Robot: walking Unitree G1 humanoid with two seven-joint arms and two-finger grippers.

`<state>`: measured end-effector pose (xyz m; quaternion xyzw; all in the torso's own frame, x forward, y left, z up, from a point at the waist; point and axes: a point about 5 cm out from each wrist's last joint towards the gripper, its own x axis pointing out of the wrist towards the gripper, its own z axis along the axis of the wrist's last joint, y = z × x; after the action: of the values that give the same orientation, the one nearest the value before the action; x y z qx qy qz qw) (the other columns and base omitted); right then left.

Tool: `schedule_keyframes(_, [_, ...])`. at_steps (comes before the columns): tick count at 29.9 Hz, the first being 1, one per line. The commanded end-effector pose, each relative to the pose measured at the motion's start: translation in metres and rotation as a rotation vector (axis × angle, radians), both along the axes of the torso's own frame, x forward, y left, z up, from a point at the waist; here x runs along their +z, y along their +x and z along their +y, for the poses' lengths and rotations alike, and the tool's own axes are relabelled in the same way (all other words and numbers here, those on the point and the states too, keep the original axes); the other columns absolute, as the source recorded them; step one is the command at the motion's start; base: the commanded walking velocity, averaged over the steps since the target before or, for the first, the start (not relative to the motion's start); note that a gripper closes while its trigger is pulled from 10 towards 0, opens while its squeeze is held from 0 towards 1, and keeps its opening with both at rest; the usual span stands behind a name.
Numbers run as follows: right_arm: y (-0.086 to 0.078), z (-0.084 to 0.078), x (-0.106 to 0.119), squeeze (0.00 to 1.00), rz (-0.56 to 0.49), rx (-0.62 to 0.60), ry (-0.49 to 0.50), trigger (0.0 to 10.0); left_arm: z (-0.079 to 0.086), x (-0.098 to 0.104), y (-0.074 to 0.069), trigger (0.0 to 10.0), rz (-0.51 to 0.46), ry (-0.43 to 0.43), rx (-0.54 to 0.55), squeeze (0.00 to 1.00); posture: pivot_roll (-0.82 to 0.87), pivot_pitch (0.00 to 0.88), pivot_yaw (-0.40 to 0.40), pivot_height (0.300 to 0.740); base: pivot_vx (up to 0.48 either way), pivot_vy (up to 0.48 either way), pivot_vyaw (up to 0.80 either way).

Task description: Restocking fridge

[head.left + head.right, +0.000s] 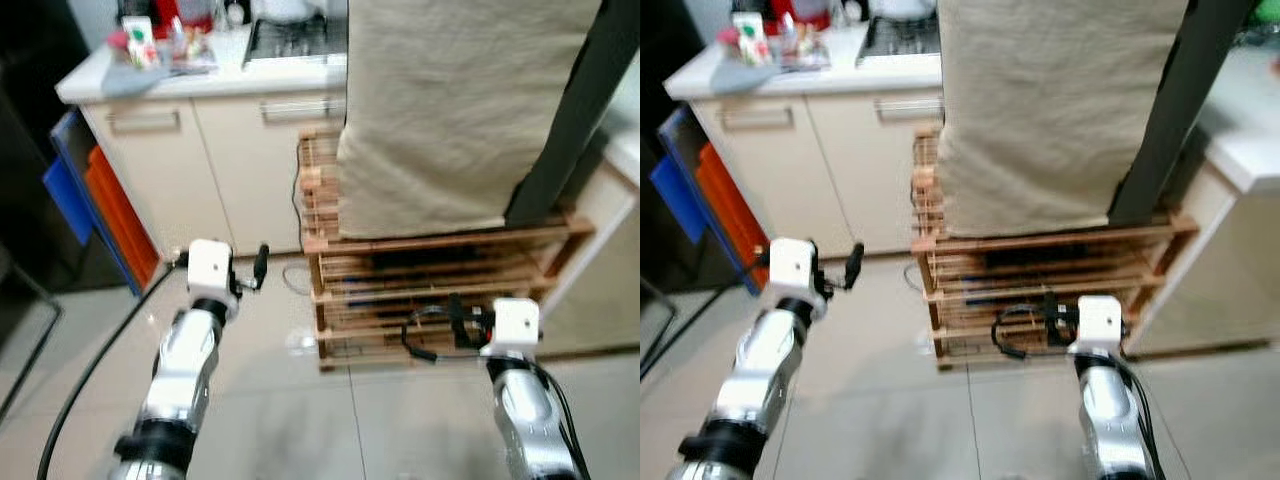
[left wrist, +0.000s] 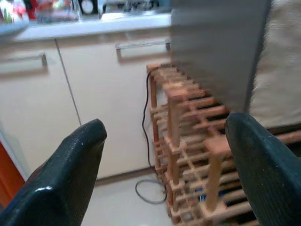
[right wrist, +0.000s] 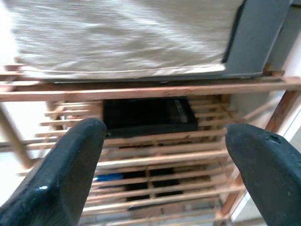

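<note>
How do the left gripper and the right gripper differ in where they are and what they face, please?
The left gripper hangs over bare floor tiles and faces the cream cabinet doors; the right gripper faces the wooden slatted rack. The left gripper sits beside the rack's corner, while the right gripper is right in front of its shelves, looking at a black flat item. Both are open and hold nothing.

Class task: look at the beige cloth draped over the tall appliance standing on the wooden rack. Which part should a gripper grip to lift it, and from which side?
Probably the hanging bottom hem of the beige cloth, approached from the front and pinched from below. That edge hangs free just above the wooden rack, whereas higher up the cloth lies flat against the appliance, leaving nothing to pinch. The open right gripper is nearer than the left gripper.
</note>
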<state>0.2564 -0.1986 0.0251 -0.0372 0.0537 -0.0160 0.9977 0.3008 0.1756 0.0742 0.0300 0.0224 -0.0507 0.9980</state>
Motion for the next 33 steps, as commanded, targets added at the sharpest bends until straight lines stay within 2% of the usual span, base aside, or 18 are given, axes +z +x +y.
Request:
schedule_keyframes(1, [0.002,-0.001,0.001,0.00,-0.001,0.002,0.002,10.0,-0.001,-0.001,0.002,10.0,0.011,0.015,-0.003,0.00,-0.11,0.000,0.063,0.740,0.000,0.480,-0.77])
schedule_keyframes(7, [0.002,-0.004,0.000,0.00,0.001,-0.007,0.004,10.0,-0.003,0.000,0.004,10.0,0.006,0.032,-0.009,0.00,-0.12,0.000,0.066,0.740,0.000,0.445,-0.78])
schedule_keyframes(12, [-0.001,-0.012,-0.004,0.00,0.015,-0.027,0.008,10.0,-0.002,0.000,0.005,10.0,0.008,0.035,-0.002,0.00,-0.12,0.000,0.068,0.740,0.266,0.399,-0.77])
schedule_keyframes(23, [-0.003,-0.014,-0.010,0.00,0.031,-0.031,0.017,10.0,-0.002,0.000,0.005,10.0,0.008,0.026,0.009,0.00,-0.11,0.000,0.066,0.740,0.269,0.398,-0.76])
schedule_keyframes(29, [0.007,-0.015,-0.004,0.00,-0.007,-0.061,0.030,10.0,-0.002,0.003,0.005,10.0,-0.021,-0.004,0.008,0.00,-0.11,0.000,0.060,0.740,0.269,0.398,-0.76])
schedule_keyframes(33, [0.018,-0.006,0.009,0.00,-0.068,-0.029,0.040,10.0,-0.005,0.008,0.004,10.0,-0.052,-0.020,-0.016,0.00,-0.11,0.000,0.055,0.740,0.272,0.396,-0.77])
